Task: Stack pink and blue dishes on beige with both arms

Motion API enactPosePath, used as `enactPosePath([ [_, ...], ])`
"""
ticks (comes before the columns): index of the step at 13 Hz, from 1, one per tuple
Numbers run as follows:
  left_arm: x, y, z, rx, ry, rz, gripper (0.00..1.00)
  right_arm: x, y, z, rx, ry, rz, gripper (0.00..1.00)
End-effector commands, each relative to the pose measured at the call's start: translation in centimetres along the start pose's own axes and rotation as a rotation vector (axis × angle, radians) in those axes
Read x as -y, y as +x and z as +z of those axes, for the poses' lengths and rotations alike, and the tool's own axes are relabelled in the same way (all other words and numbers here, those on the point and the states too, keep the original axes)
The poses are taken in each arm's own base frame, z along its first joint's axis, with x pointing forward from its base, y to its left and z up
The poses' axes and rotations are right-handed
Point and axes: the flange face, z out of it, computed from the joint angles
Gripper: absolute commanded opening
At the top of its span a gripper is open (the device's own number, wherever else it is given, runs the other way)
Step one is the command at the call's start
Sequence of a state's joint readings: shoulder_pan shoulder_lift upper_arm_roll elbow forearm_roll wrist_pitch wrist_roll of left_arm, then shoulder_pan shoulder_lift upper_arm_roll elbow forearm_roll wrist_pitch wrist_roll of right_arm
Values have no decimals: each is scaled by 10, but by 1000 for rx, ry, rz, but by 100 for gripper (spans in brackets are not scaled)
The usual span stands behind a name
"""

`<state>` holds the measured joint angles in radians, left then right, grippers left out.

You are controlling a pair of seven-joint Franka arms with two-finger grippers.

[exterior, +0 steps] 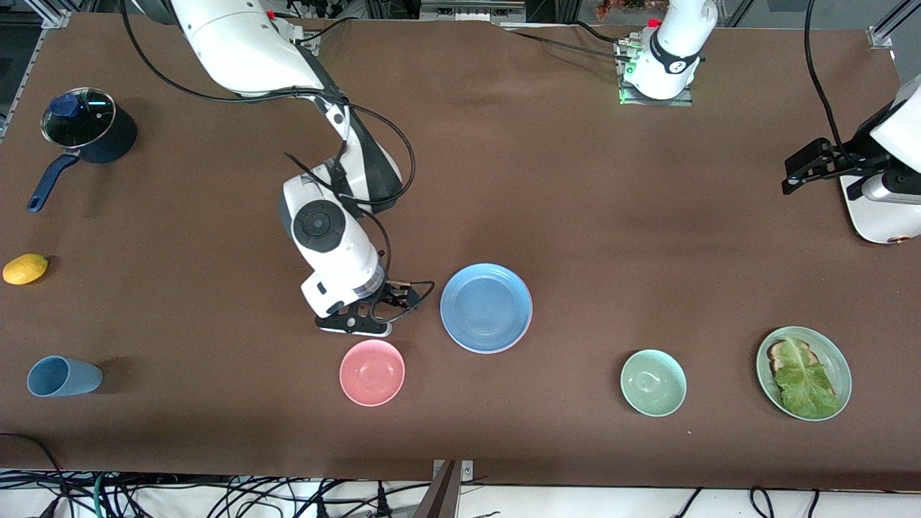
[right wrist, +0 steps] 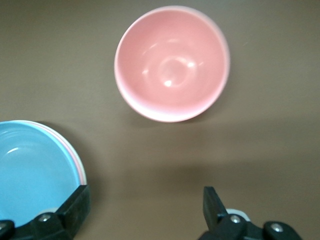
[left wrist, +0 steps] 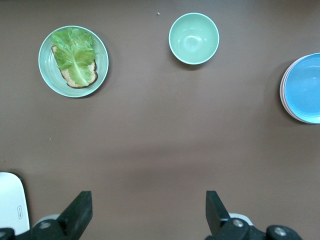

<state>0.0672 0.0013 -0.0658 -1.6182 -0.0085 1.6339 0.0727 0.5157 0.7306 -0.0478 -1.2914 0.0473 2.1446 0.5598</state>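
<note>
The blue dish (exterior: 486, 307) lies on top of a stack at the middle of the table. The pink dish shows only as a thin rim (right wrist: 81, 169) under it. Of the beige plate I see at most a pale outer edge (right wrist: 84, 173). My right gripper (exterior: 403, 296) hangs open and empty just beside the stack, toward the right arm's end, one finger next to the stack's rim. In the right wrist view the right gripper (right wrist: 146, 197) holds nothing. My left gripper (exterior: 800, 171) waits open over bare table at the left arm's end; the left wrist view shows the left gripper (left wrist: 149, 200) empty.
A pink bowl (exterior: 372, 372) sits close to the right gripper, nearer the camera. A green bowl (exterior: 653, 383) and a green plate with lettuce and toast (exterior: 804, 373) lie toward the left arm's end. A light blue cup (exterior: 63, 376), a lemon (exterior: 25, 268) and a lidded pot (exterior: 86, 126) stand at the right arm's end.
</note>
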Motion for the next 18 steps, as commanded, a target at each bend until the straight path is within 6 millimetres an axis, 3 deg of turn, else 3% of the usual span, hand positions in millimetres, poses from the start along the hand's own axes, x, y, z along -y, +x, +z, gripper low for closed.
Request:
enactPosePath([
  [1, -1, 3, -6, -1, -23, 17, 100, -39, 13, -58, 18, -48, -53, 100],
  [5, -1, 4, -5, 0, -23, 18, 100, -106, 26, -126, 74, -111, -135, 100],
  [9, -1, 3, -6, -3, -23, 18, 100, -175, 16, -198, 206, -81, -148, 100],
  [11, -1, 3, -6, -3, -23, 17, 100, -203, 4, -251, 196, -49, -230, 100],
  [12, -1, 3, -6, -3, -23, 17, 100, -225, -4, -267, 199, -35, -219, 100],
  [15, -1, 3, -6, -3, -23, 18, 100, -265, -41, -292, 201, 5, -230, 100],
  [18, -1, 3, -6, -3, -23, 18, 100, -285, -58, -307, 184, -66, -245, 100],
])
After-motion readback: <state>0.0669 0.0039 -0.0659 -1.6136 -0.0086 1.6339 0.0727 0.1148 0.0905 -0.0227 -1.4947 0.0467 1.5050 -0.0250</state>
